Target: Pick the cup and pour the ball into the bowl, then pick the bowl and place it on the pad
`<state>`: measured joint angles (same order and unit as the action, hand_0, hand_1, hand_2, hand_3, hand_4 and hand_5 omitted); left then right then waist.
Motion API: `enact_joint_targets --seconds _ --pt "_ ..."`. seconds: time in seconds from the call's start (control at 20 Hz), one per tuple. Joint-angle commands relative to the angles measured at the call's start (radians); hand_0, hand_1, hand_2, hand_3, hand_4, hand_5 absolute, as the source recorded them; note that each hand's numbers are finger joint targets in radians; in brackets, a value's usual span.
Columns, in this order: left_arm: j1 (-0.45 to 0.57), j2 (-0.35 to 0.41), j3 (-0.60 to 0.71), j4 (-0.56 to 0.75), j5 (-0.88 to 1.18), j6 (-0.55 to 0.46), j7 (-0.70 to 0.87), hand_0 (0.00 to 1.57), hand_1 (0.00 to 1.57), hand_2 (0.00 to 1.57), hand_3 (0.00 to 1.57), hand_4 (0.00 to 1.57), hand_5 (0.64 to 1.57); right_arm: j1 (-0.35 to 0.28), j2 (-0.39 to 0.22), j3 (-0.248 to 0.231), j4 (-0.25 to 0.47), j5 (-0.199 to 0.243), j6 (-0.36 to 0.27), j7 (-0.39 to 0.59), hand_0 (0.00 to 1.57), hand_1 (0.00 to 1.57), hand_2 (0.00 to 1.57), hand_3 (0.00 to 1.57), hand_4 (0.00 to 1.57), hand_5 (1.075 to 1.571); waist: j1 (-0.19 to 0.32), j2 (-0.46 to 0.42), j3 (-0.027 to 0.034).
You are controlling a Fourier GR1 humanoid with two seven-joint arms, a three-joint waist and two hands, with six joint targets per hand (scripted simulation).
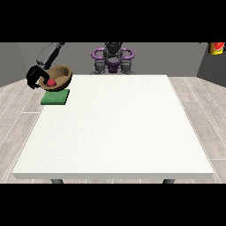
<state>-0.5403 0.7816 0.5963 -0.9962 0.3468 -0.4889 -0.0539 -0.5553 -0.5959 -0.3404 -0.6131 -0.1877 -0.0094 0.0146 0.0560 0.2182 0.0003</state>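
Wooden bowl [57, 76] w/ a red ball [51, 82] inside is up in the air at the view's left, tilted so its opening faces the camera; the ball sits low in it, near the front rim. Bowl is above the green pad [55, 97], slightly behind it; can't tell for sure if its underside touches the pad, looks lifted.

The hand at the view's left [34, 76] is black, wrapped on the bowl's left rim: fingers curl round the edge, clamped on the bowl. Grey forearm [47, 54] runs up and right from it toward the view's top.

Pad: flat green rectangle, lying on the white table [114, 132] at its far left corner, close to the left edge.

Robot torso [113, 59] sits behind the table's far edge, centre top, grey w/ purple rings at the shoulders. The other hand, at the view's right, doesn't show in this view, so nothing to say on its fingers.

No cup seen anywhere on the table.

Top right corner: a red and yellow object [216, 47] against the dark wall, cut by the frame edge; too small to tell what it is. No readable writing, brand or label on bowl, pad, table or robot.

Floor round the table is pale wood planks [207, 128]. Two dark table legs show under the near edge.
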Motion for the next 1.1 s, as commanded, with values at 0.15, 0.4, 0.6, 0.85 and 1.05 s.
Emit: enact_joint_targets --seconds 0.15,0.4,0.6,0.85,1.05 --pt "-0.001 0.029 0.005 -0.025 0.031 -0.016 0.000 0.00 0.00 0.00 0.00 1.19 1.561 -0.012 -0.045 -0.063 0.082 -0.019 -0.060 -0.007 1.57 1.57 1.57 1.16 0.19 1.557 0.025 0.028 0.0005" --pt "0.006 0.033 0.005 -0.003 0.016 -0.003 -0.047 0.00 0.00 0.00 0.00 1.19 1.562 -0.055 -0.115 -0.084 0.078 -0.023 -0.079 0.024 1.54 1.54 1.44 0.88 0.00 1.553 0.013 0.046 0.0000" --pt "-0.031 0.090 0.024 0.064 0.048 -0.018 -0.016 0.00 0.00 0.00 0.00 1.19 1.562 -0.070 -0.051 -0.081 0.062 -0.036 -0.102 -0.008 1.45 1.45 1.39 0.80 0.00 1.536 -0.007 0.045 -0.0002" --pt "0.023 0.076 0.005 0.074 0.022 -0.038 -0.068 0.00 0.00 0.00 0.00 1.19 1.565 -0.089 -0.021 -0.085 0.063 -0.049 -0.125 -0.011 1.43 1.43 1.38 0.67 0.00 1.534 0.023 0.039 -0.0002" --pt "-0.014 0.102 0.013 0.076 0.030 -0.030 -0.089 0.00 0.00 0.00 0.00 1.19 1.567 -0.112 -0.069 -0.057 0.071 -0.008 -0.117 -0.029 0.93 0.93 1.10 1.04 0.16 1.509 0.025 0.101 0.0000"
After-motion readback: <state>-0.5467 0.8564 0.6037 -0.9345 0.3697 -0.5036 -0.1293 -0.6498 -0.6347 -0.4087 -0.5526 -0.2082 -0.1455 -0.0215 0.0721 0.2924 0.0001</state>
